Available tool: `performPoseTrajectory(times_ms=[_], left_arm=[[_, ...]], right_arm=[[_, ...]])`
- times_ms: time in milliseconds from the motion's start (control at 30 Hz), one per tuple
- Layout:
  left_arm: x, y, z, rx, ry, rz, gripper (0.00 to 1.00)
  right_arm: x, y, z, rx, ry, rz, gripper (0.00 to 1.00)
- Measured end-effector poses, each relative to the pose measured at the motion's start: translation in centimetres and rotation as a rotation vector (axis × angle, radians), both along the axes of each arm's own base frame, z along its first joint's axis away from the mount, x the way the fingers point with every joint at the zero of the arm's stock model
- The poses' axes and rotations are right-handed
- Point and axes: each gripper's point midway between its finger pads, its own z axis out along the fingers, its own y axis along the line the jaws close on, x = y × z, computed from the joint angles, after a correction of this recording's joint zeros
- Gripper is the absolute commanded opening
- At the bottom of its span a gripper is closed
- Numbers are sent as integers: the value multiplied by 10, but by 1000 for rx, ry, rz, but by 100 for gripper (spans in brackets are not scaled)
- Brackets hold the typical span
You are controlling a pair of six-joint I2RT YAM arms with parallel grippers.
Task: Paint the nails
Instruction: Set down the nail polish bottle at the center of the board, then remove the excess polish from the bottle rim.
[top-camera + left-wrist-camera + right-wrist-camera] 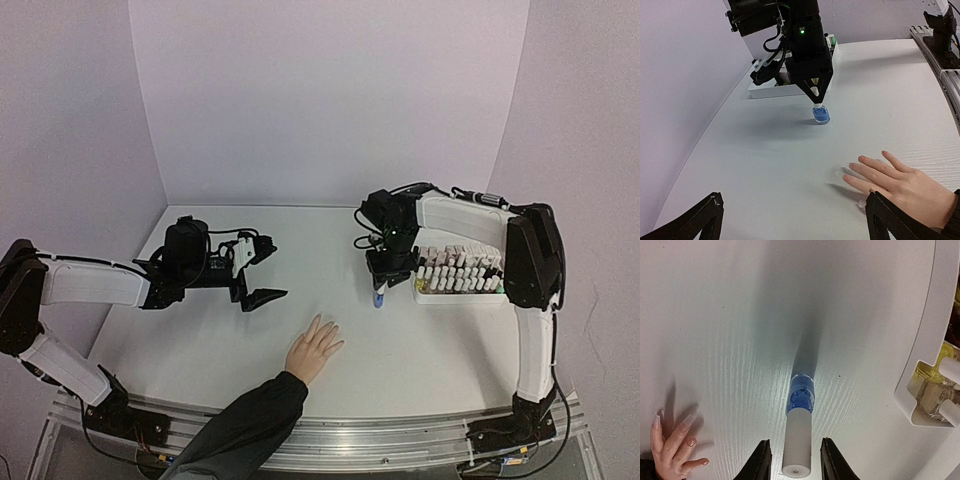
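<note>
A light-skinned hand [314,348] with a dark sleeve lies flat on the white table, fingers spread. Its nails [861,158] look bare and pinkish; they also show in the right wrist view [690,441]. A small blue polish bottle [380,297] with a tall white cap stands upright beyond the hand and shows in the left wrist view [821,114] and the right wrist view [800,400]. My right gripper [796,460] hangs straight over it, jaws open on either side of the cap with a gap each side. My left gripper [262,272] is open and empty, left of the hand.
A white rack [455,296] full of polish bottles stands right of the blue bottle, close to my right gripper; its rim shows in the right wrist view [925,340]. Lilac walls close the back and sides.
</note>
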Motion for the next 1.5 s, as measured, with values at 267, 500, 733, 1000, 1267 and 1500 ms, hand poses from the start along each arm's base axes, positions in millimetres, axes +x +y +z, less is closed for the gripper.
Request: performPoseTrajectory(times_ms=[267,500,733,1000,1267,1500], left_arm=[[0,0,0,0,0,0,99],[0,0,0,0,0,0,99],[0,0,0,0,-1,0,99],[0,0,0,0,-1,0,99],[0,0,0,1,-1,0,99],[0,0,0,1,-2,-1,99]], right_arm=[[4,0,5,-2,-15,0,8],[5,1,9,-2,-21,3,0],[9,2,21,0,-36,12,0],[9,2,31,-2,-40,26,0],[8,1,37,-5,-39,28,0],[10,2,41,1,-45,28,0]])
